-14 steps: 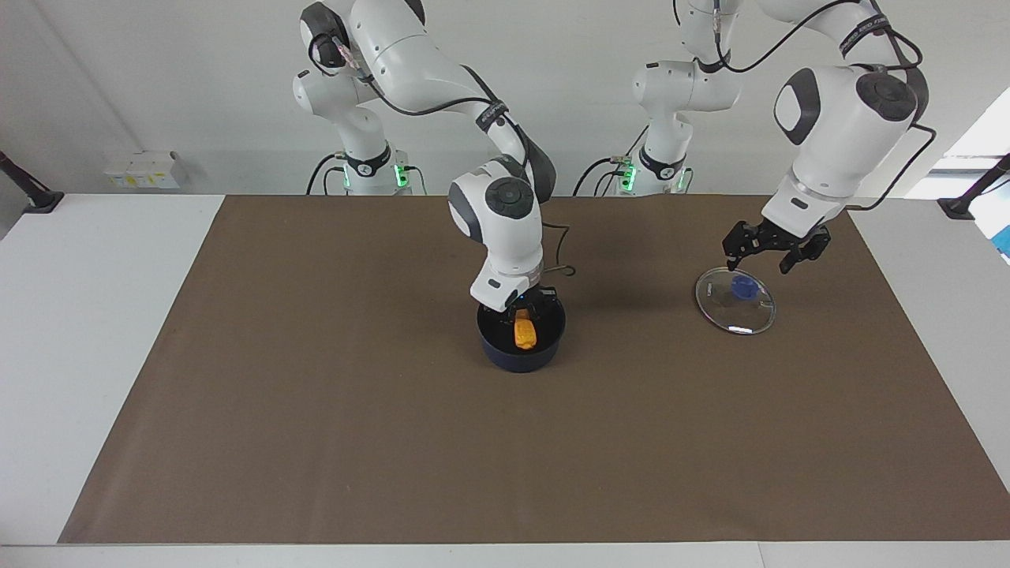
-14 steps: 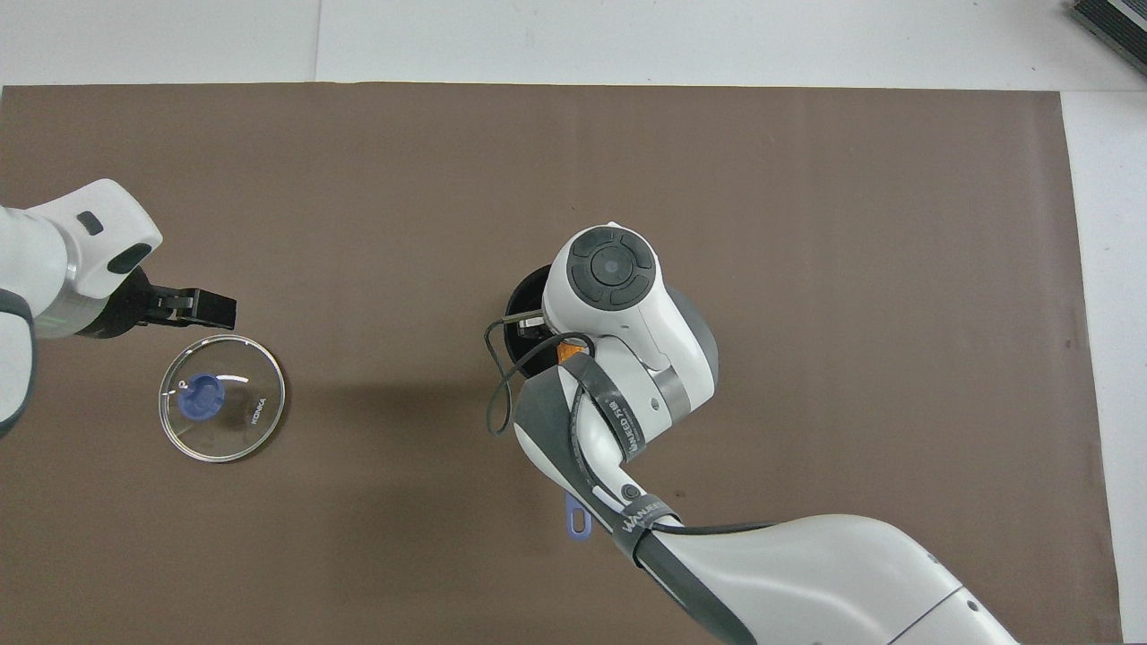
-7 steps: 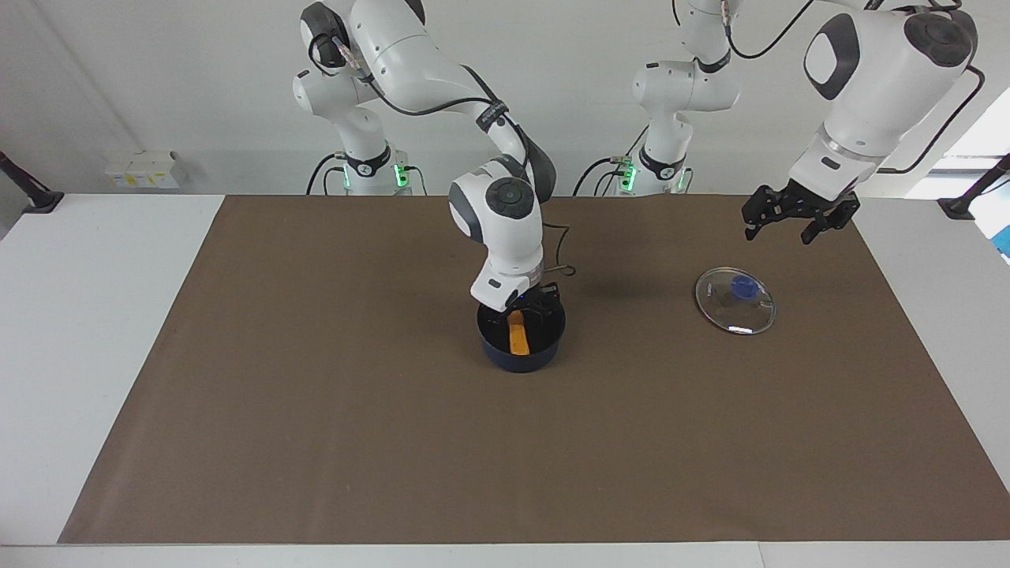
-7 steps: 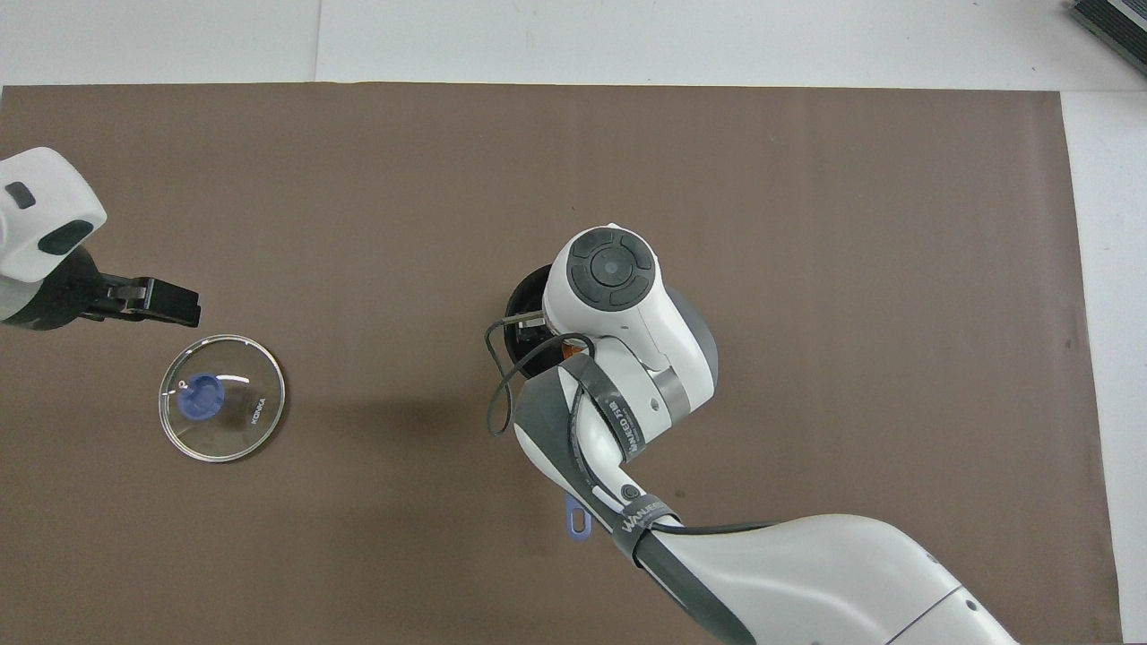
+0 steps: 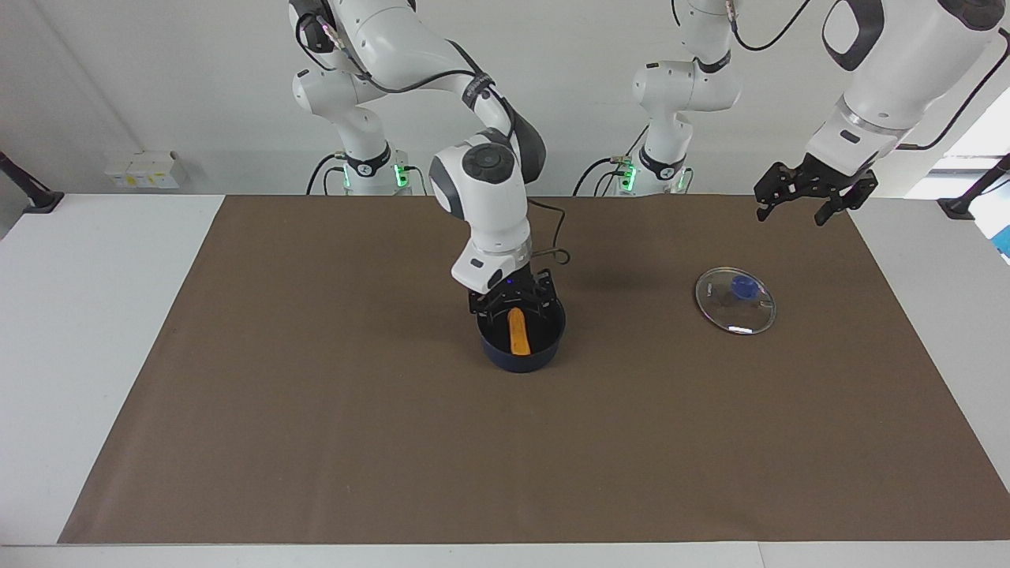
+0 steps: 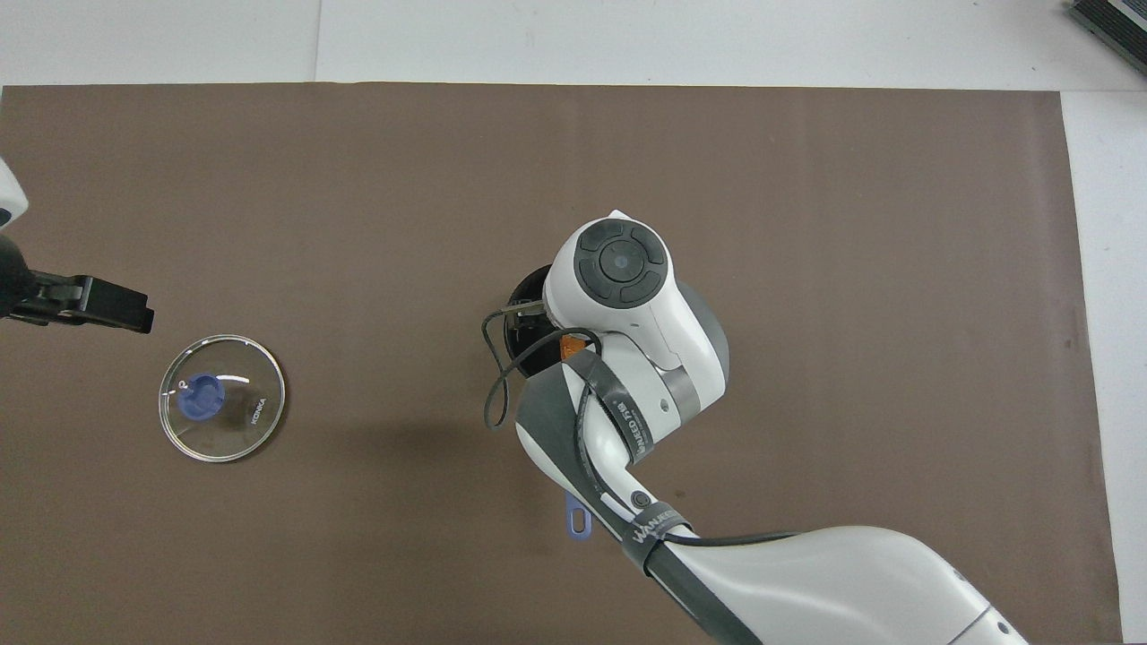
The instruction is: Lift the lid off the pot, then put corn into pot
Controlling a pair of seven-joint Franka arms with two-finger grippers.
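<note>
The dark blue pot [image 5: 505,359] stands mid-mat with the orange-yellow corn [image 5: 518,331] lying inside it. My right gripper [image 5: 513,302] is open just above the pot's rim, and the corn is free of its fingers. In the overhead view the right arm covers most of the pot [image 6: 527,294]. Only a sliver of corn [image 6: 567,345] and the handle's end [image 6: 578,520] show there. The glass lid [image 5: 735,312] with its blue knob lies flat on the mat toward the left arm's end, as the overhead view [image 6: 242,408] also shows. My left gripper [image 5: 793,211] is open and empty, raised above the mat beside the lid.
A brown mat [image 5: 316,434] covers the table, with white tabletop [image 5: 87,315] at both ends. A black cable [image 5: 556,256] loops from the right wrist beside the pot. A small white box [image 5: 146,170] sits at the right arm's end, by the wall.
My right gripper has let go of the corn, which now lies in the pot, and has risen slightly. My left gripper has lifted up and away from the lid toward the table's end.
</note>
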